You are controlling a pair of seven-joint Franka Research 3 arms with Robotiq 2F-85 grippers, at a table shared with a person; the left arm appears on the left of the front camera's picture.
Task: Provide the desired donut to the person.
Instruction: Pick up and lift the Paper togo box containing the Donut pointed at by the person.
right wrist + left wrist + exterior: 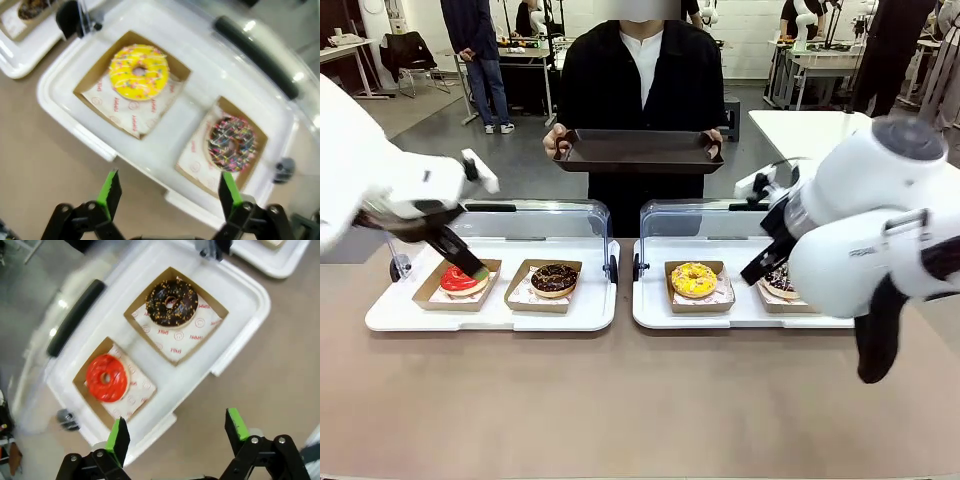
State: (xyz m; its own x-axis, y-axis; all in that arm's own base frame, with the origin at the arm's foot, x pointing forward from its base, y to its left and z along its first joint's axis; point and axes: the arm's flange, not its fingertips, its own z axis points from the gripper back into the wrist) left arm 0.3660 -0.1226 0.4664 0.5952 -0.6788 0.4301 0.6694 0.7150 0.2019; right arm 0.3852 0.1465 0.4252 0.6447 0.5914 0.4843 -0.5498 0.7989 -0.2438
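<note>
Four donuts lie on the robot's side of the dark tray (638, 152) held by the person (640, 80): red donut (106, 377) and chocolate donut (171, 302) toward its left, yellow donut (139, 71) and sprinkled donut (232, 144) toward its right, each in a card boat (97, 72). Nothing shows which is wanted. Left fingers (120, 440) and right fingers (111, 192) are spread, empty, hovering. Recommended: settle the choice first, grip card not icing, lift level. Desk (620, 400) brown, matt; open workshop beyond the dark tray

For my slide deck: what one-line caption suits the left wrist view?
Open left end effector hovers above a white tray holding a red-glazed donut and a chocolate donut.
</note>
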